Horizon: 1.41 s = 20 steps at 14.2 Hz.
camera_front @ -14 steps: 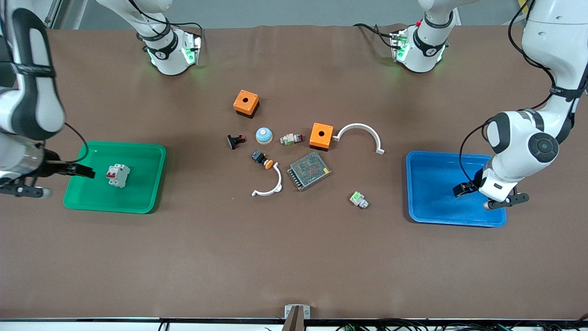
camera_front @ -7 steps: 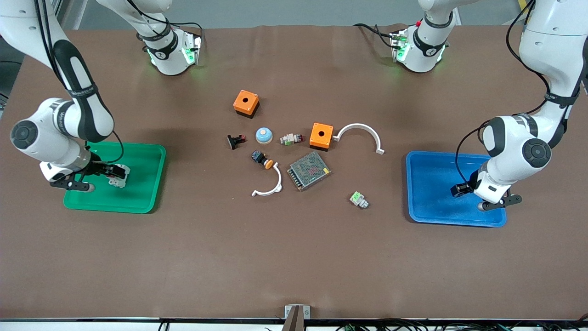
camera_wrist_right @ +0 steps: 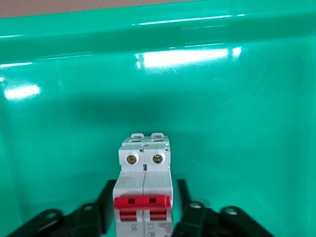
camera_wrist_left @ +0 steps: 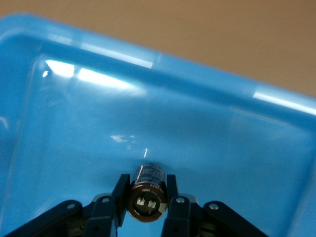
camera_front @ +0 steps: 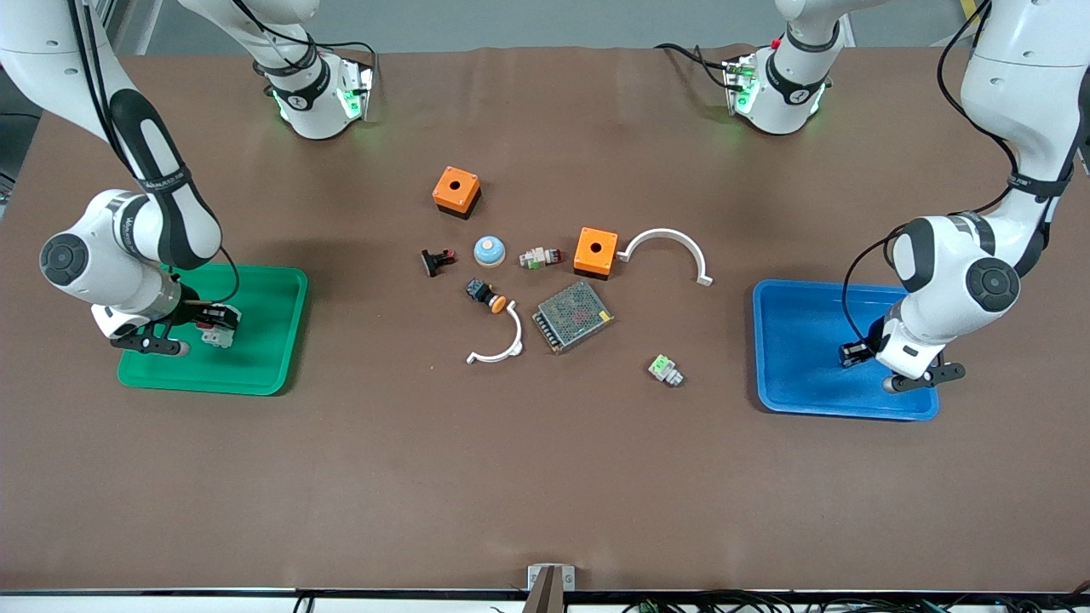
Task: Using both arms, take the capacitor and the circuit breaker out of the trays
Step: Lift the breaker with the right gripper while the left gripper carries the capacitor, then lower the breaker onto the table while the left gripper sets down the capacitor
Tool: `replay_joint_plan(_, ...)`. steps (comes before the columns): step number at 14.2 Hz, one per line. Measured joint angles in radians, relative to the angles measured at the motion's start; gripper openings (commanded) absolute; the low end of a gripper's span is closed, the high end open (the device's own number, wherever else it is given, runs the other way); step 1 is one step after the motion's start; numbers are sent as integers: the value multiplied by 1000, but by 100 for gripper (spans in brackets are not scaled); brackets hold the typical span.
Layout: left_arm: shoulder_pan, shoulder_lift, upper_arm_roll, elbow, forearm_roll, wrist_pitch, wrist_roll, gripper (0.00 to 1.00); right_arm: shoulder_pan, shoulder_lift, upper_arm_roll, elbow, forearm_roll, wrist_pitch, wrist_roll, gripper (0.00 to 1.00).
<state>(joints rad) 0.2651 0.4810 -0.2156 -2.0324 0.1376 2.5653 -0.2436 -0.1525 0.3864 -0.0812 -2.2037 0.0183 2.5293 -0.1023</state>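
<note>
In the green tray (camera_front: 264,294), the right gripper (camera_wrist_right: 143,210) is closing on the circuit breaker (camera_wrist_right: 144,192), fingers flanking its sides for a straight lift. In the blue tray (camera_front: 800,311), the left gripper (camera_wrist_left: 146,200) pinches the capacitor (camera_wrist_left: 146,191) across its barrel, both parts low in their trays.

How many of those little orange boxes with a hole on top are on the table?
2. One orange box sits nearest the robots' bases among the loose parts. The other orange box lies nearer the front camera, beside the white curved bracket, toward the left arm's end. None seems hidden.
</note>
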Motion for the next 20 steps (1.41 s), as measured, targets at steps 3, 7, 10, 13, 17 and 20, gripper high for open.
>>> replay_joint_plan(3, -5, -74, -111, 6, 0, -63, -157, 0, 2, -1, 7, 27, 0, -44, 0, 1)
replay_joint_plan(7, -52, -119, -272, -2, 0, -127, -463, 0, 89, -30, 27, 216, 5, -371, 60, 1)
replay_joint_plan(10, -193, -92, -284, -13, 0, -126, -685, 1, 249, -47, 36, 278, 45, -417, 215, 1)
replay_joint_plan(13, -294, -35, -282, -16, 6, -94, -845, 4, 425, -37, 40, 278, 71, -349, 429, 1)
replay_joint_plan(17, -325, 27, -280, -16, 14, -77, -913, 37, 578, 27, 40, 270, 78, -208, 617, 1)
replay_joint_plan(20, -324, 49, -273, -16, 20, -76, -914, 69, 632, 102, 39, 269, 102, -117, 650, 1)
